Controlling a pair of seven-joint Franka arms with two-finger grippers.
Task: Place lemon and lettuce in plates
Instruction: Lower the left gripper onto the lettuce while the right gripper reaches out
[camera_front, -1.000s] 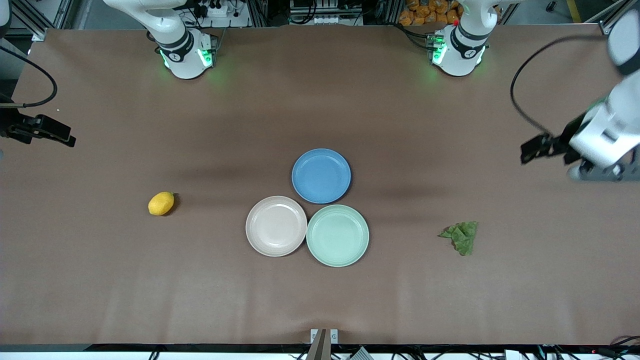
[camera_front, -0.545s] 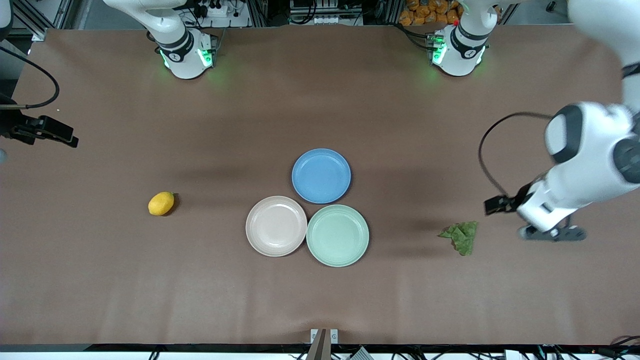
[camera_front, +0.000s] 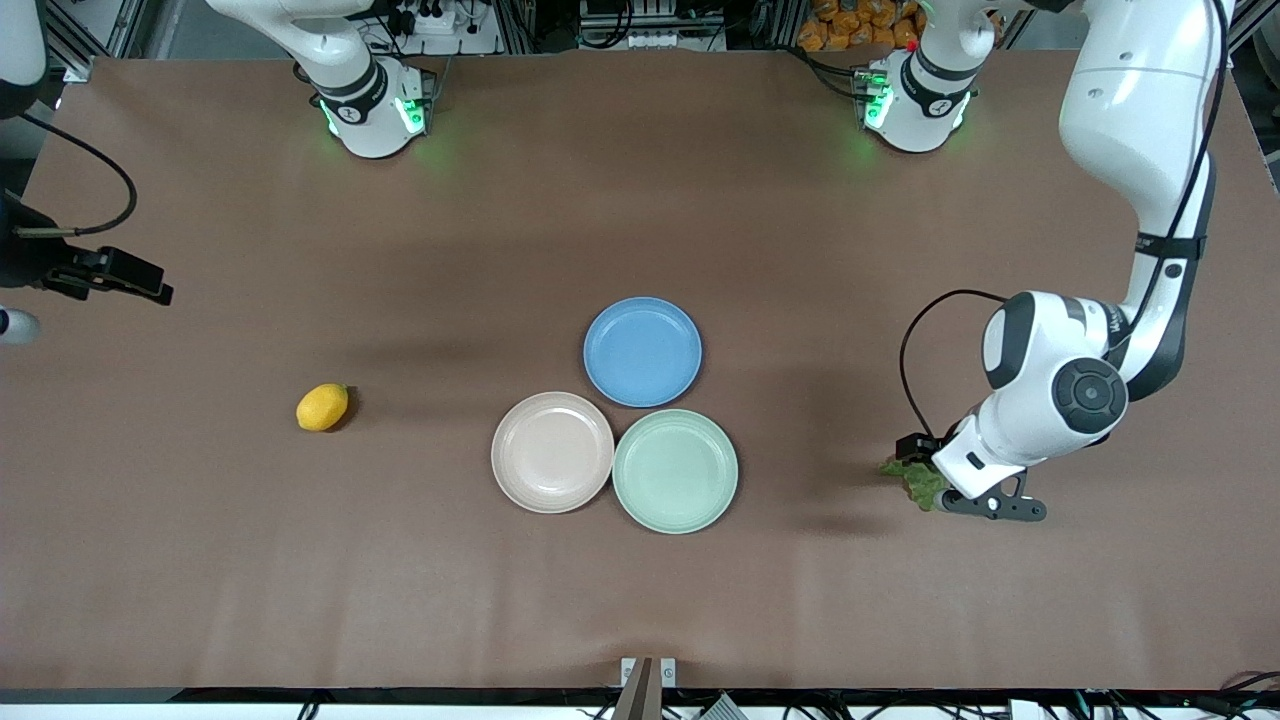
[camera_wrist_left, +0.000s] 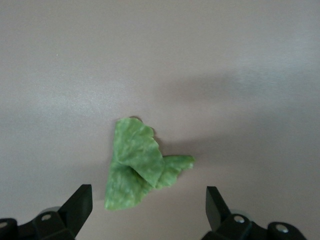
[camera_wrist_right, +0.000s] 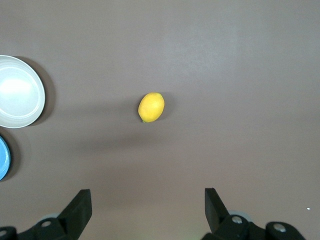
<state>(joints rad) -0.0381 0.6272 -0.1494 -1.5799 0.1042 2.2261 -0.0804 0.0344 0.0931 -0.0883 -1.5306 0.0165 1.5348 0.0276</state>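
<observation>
Nearest the front camera: left hand (camera_wrist_left: 147, 212) poised over the lettuce (camera_wrist_left: 140, 165) at the left arm's end of the bench (camera_front: 300, 560), fingers wide apart. Mid-bench, mint plate (camera_front: 675, 470) touching pink plate (camera_front: 552, 452), both bare; lemon (camera_front: 322, 407) alone toward the right arm's end. Farther off, blue plate (camera_front: 642, 351). Right hand (camera_wrist_right: 147, 212) aloft over the bench beside the lemon, spread wide.

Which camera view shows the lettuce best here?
The left wrist view: the lettuce lies whole and unobstructed on the table, with ragged edges and folds clear. In the front view the left arm covers its upper and right edges, leaving much of the leaf in view. The right wrist view does not show it.
</observation>
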